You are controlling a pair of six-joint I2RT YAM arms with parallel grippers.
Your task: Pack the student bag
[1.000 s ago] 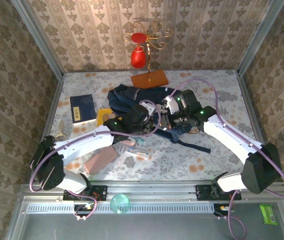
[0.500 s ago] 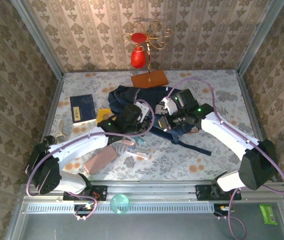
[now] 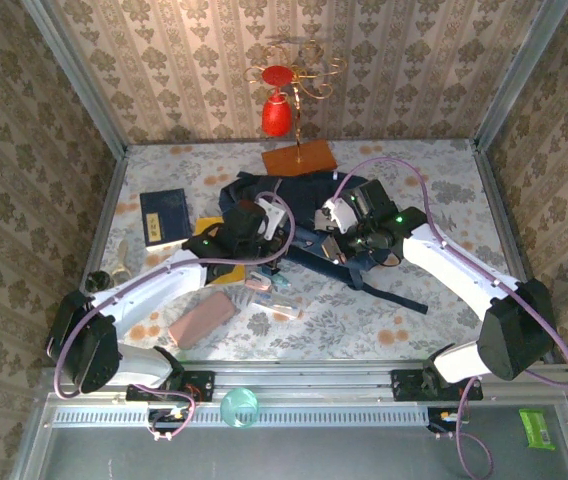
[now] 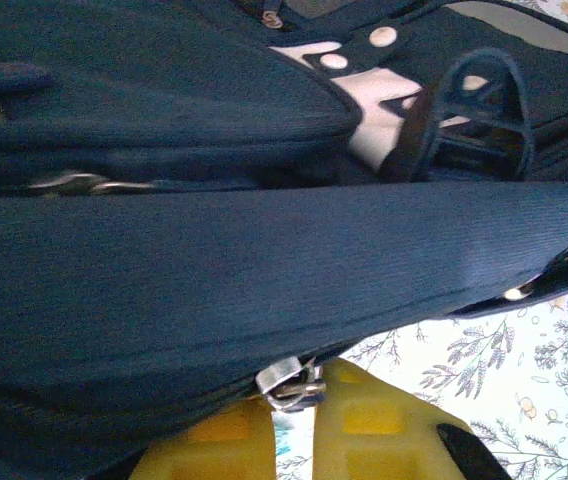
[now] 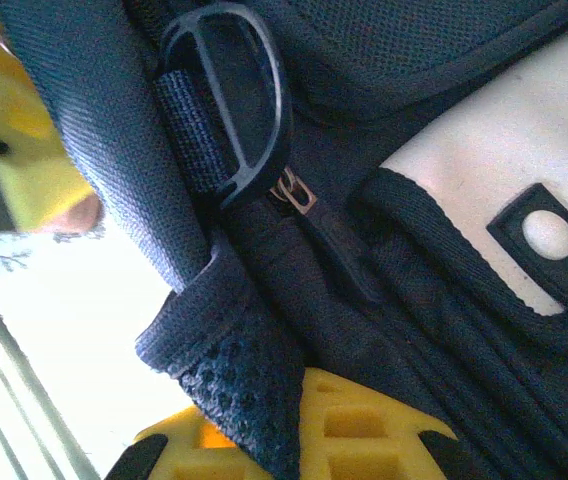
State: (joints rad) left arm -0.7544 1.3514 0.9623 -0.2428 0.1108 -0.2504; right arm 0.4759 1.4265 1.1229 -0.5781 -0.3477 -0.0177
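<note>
Nearest me, a flat pink pack (image 3: 202, 318) lies in front of the student bag (image 3: 304, 190). The bag sits mid-table, a crumpled heap of dark navy cloth with white patches, press studs and a black strap trailing to its near right. The left gripper (image 4: 291, 435) is pinched narrow on the bag's edge by a metal zip pull (image 4: 286, 383). The right gripper (image 5: 264, 440) is clamped on mesh strap fabric. The overhead view adds a blue book (image 3: 164, 215) left of the bag and a red ornament (image 3: 276, 112) behind it.
</note>
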